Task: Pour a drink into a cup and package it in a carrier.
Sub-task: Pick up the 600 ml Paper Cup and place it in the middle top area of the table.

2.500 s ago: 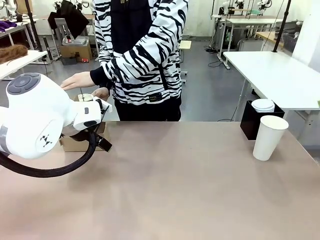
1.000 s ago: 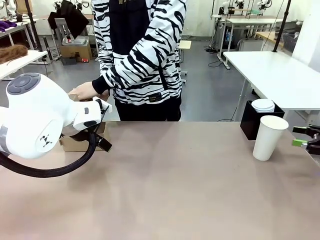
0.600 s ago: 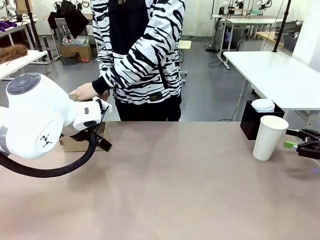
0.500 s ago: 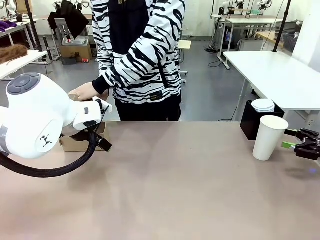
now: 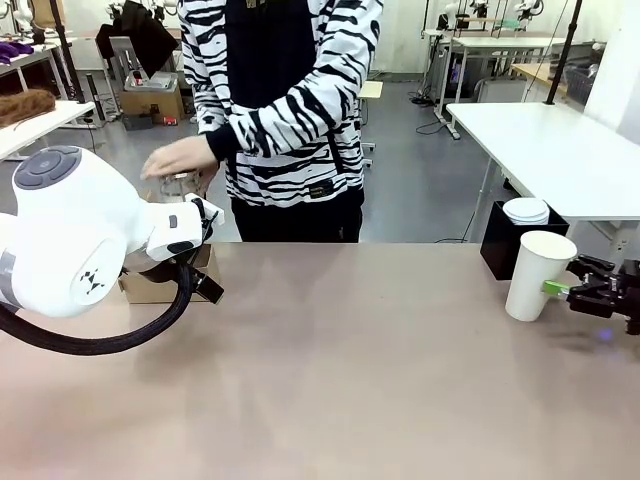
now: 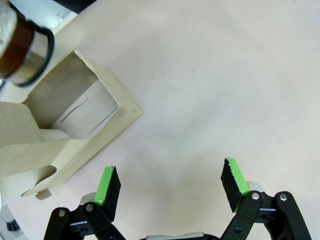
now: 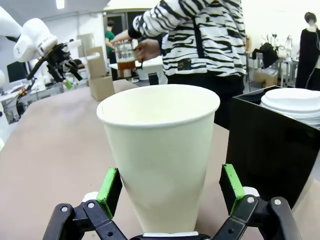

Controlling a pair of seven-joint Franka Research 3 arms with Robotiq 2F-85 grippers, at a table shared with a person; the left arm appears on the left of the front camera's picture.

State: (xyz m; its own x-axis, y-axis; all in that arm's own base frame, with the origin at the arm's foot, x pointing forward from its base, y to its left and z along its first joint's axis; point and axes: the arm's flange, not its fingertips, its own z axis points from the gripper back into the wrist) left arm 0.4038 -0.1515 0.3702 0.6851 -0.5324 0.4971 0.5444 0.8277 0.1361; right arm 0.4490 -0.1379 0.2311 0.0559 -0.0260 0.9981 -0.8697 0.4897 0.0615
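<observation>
Plain white tapered paper cup [image 7: 159, 150], upright on table [image 7: 50, 150], flanked by right gripper's [image 7: 170, 180] wide-spread fingers; left gripper [image 6: 171, 175] likewise spread, holding nothing.

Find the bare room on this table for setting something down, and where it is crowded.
Bare: the brown tabletop's middle, from the brown cardboard carrier across to the white paper cup, and along the near edge. Crowded: the right end, where the open right claw straddles the cup beside the black square box of white lids; and the left, around the carrier.
</observation>
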